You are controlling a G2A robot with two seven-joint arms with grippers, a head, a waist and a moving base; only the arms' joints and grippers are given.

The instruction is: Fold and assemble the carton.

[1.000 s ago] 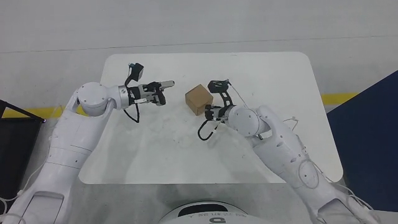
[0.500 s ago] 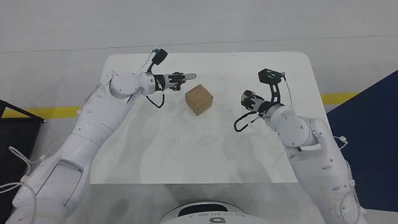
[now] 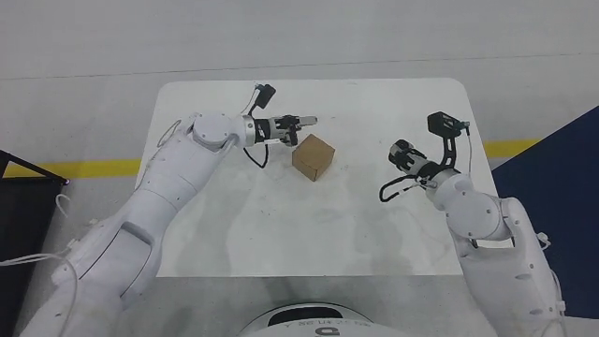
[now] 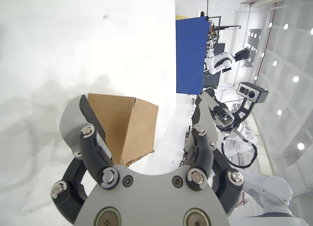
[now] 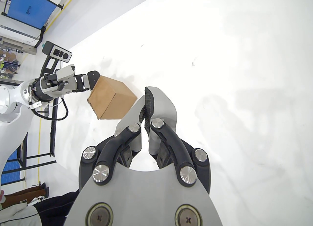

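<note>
Since the carton is the reference, all positions below are relative to it.

Left of the carton: left gripper, at the carton's far-left corner, above the white worktop. Its fingers are spread wide, nothing pinched. In the left wrist view one rubber pad overlaps the carton's near face, and the other finger stands well off the carton's opposite side. The right wrist view puts that pad right at the carton's upper corner. Actual contact: cannot tell.

Carton itself: plain brown cardboard, closed into a box shape. It sits on the worktop between the two grippers, turned diagonal to the worktop edges. A ragged flap edge shows at its top in the left wrist view.

Right of the carton: right gripper, well apart from it, pointed at the carton with bare worktop between. Fingers pressed together, pad on pad, holding nothing.

Further right of the carton, past the worktop edge: a blue panel on the floor.
</note>
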